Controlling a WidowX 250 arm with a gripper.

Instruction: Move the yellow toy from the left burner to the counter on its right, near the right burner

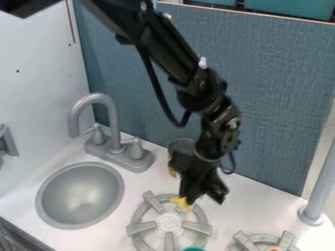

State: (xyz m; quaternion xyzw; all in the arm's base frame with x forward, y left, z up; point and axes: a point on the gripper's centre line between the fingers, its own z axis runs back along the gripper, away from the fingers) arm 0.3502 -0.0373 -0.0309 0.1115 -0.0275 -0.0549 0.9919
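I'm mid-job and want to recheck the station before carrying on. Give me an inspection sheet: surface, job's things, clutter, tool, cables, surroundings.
Surface: white counter with sink and two burners
Job's things: yellow piece at the tool tip, by the burner nearer the sink; grip unclear
Clutter: teal thing at bottom edge
Tool: over that burner
Cables: black cable loops beside the arm
Surroundings: grey faucet, blue-grey partition

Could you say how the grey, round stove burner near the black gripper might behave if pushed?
The burner would probably stay stiff, given its thick bars. Lying low and wide, it seems unlikely to tip or roll.
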